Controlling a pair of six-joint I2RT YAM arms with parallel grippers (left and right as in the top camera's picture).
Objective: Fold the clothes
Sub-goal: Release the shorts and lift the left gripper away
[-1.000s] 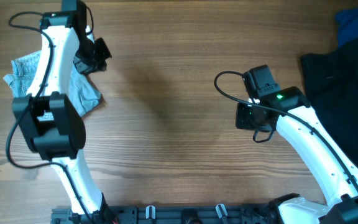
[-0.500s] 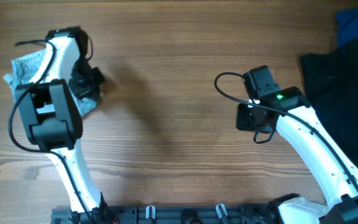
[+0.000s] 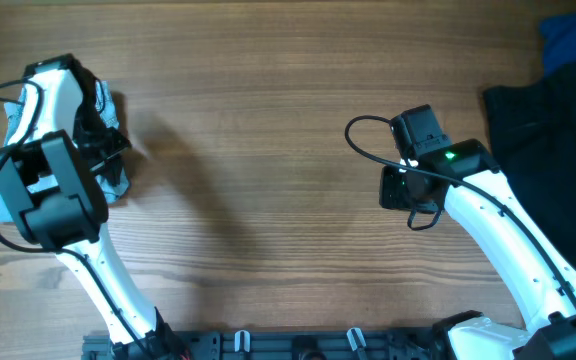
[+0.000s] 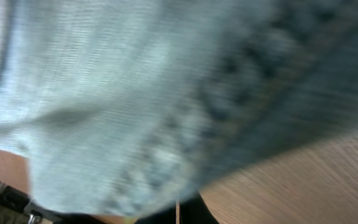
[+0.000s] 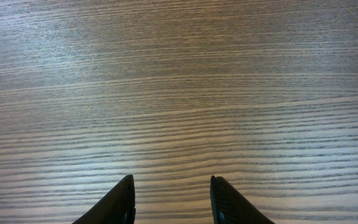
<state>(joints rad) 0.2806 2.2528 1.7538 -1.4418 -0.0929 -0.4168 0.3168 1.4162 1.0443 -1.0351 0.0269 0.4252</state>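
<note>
The light blue denim shorts (image 3: 116, 183) lie bunched at the far left of the wooden table (image 3: 268, 130), mostly hidden under my left arm. My left gripper (image 3: 103, 150) is down on them, and the cloth has followed it. In the left wrist view the blurred denim (image 4: 135, 93) fills nearly the whole frame and hides all but the tips of the closed fingers. My right gripper (image 3: 400, 188) is right of centre over bare wood; its fingers (image 5: 171, 193) are open and empty.
A black garment (image 3: 548, 130) lies at the right edge, with a royal blue cloth (image 3: 573, 40) behind it in the far right corner. The right arm's cable loops beside its wrist. A rail of fittings runs along the front edge.
My left gripper has moved from the shorts' far right edge down onto them and then left, and the shorts' right side has moved left with it. The right arm has not moved.
</note>
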